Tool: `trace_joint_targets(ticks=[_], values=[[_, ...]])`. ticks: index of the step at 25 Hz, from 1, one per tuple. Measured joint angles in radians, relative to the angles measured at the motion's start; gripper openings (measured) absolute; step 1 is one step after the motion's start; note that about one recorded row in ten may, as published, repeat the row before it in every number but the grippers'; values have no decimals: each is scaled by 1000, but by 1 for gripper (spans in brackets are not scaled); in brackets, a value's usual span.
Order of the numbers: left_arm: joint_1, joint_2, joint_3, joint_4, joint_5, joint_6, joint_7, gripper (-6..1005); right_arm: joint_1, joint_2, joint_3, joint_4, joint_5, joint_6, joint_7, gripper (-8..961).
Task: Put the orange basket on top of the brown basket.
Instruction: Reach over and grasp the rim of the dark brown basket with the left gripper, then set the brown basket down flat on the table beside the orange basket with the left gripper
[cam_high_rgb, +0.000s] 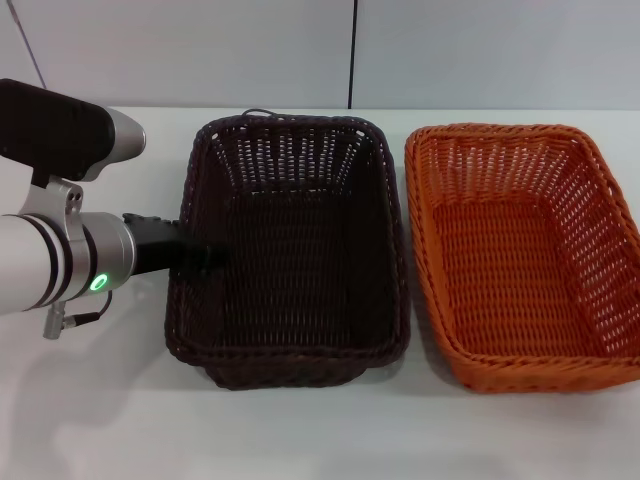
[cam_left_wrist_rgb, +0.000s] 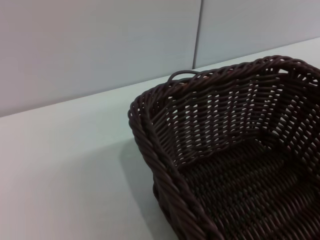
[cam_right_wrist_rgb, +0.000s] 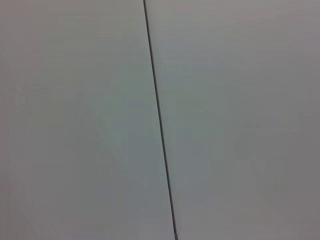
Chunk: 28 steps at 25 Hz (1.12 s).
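Note:
The brown basket (cam_high_rgb: 295, 250) stands in the middle of the white table, empty. The orange basket (cam_high_rgb: 520, 250) stands beside it on the right, empty, with a narrow gap between them. My left gripper (cam_high_rgb: 200, 256) reaches in from the left and is at the brown basket's left rim, dark against the dark weave. The left wrist view shows the brown basket's (cam_left_wrist_rgb: 235, 165) far left corner and rim close up. My right gripper is out of view; the right wrist view shows only a pale wall.
The white table (cam_high_rgb: 90, 400) extends to the left and front of the baskets. A grey panelled wall (cam_high_rgb: 350, 50) stands behind. A thin wicker loop (cam_left_wrist_rgb: 182, 75) shows just behind the brown basket's far rim.

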Motion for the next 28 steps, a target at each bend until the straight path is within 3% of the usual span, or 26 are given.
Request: trace_joint_targets(ticks=[18, 21, 23, 24, 25, 26, 28], values=[[-7, 4, -14, -36, -17, -44, 54, 302, 0, 0, 0, -3, 0, 9, 0, 836], [-22, 4, -154, -54, -136, -124, 307, 272, 0, 0, 0, -3, 0, 9, 0, 836], [-22, 4, -154, -54, -136, -124, 307, 265, 0, 0, 0, -3, 0, 9, 0, 836], [-51, 4, -259, -64, -198, -212, 462, 261, 1, 0, 0, -3, 0, 9, 0, 836], [-51, 4, -259, -64, -198, -212, 462, 257, 1, 0, 0, -3, 0, 9, 0, 836], [-78, 4, -334, -57, -249, -278, 563, 254, 2, 0, 0, -3, 0, 9, 0, 836], [-101, 4, -382, -50, -284, -331, 636, 246, 2, 0, 1, -4, 0, 9, 0, 836]])
